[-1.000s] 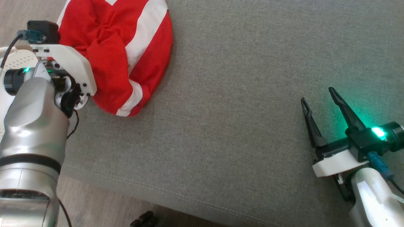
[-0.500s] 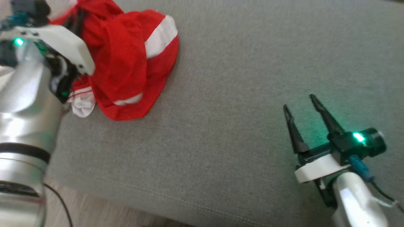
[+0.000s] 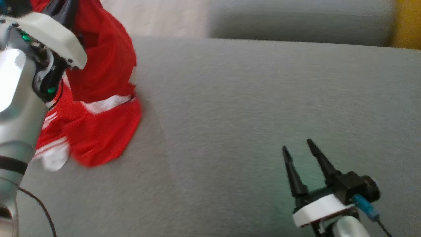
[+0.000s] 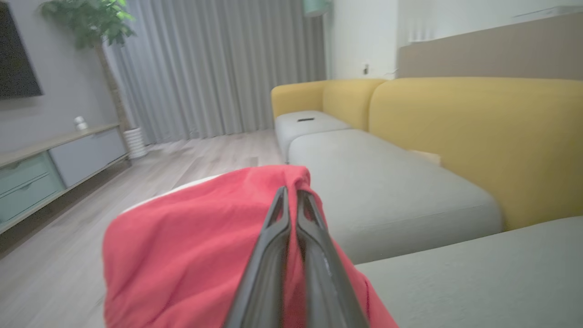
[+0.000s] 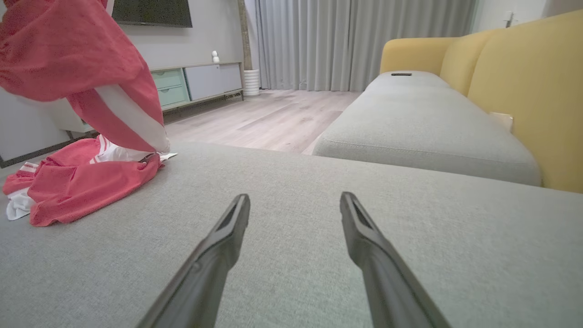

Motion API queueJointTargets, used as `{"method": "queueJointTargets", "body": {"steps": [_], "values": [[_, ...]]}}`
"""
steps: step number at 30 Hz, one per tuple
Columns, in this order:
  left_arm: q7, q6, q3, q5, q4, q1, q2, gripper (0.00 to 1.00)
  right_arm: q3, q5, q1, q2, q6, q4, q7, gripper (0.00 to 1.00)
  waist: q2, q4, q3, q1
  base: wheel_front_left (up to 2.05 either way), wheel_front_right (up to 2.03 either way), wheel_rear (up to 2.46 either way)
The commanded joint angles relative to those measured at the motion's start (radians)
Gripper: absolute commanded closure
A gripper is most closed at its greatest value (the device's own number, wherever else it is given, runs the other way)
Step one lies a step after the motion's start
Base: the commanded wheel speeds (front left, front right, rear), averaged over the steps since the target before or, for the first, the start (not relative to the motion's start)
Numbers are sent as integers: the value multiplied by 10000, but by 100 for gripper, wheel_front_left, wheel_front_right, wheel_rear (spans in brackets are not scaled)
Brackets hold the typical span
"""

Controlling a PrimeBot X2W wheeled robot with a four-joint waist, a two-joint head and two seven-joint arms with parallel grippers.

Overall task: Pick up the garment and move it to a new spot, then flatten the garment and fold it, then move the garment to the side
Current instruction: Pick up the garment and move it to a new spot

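Up goes the garment (image 3: 102, 72), hanging long from the shut left claw (image 4: 291, 191), hem on the cushion (image 3: 246, 115); right claw (image 3: 297, 144) gapes empty, well apart.

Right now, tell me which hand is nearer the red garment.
Left. The left hand is shut on the garment, holding its top up while the rest trails on the grey cushion. The right hand is open over the cushion, well apart to the garment's right.

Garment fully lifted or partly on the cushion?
Partly lifted: left gripper pinches the garment at its top; lower folds lie bunched on the grey cushion.
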Motion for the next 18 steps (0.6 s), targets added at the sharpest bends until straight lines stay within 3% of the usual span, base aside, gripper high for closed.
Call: {"method": "queueJointTargets", "body": {"steps": [1,11,18], "values": [[-20,6,260,-107,-513,-435,444,100,378,147,-312,53,52,-427,-109,0,0,-1373,-708,4,0,0,0],[9,276,-59,-279,-1846,-225,-211,100,1017,573,-430,57,52,-678,-109,0,0,-3909,-446,4,0,0,0],[203,333,-678,-132,-1815,-61,-975,100,1376,938,-718,57,52,-896,-109,0,0,-5139,206,4,0,0,0]]}}
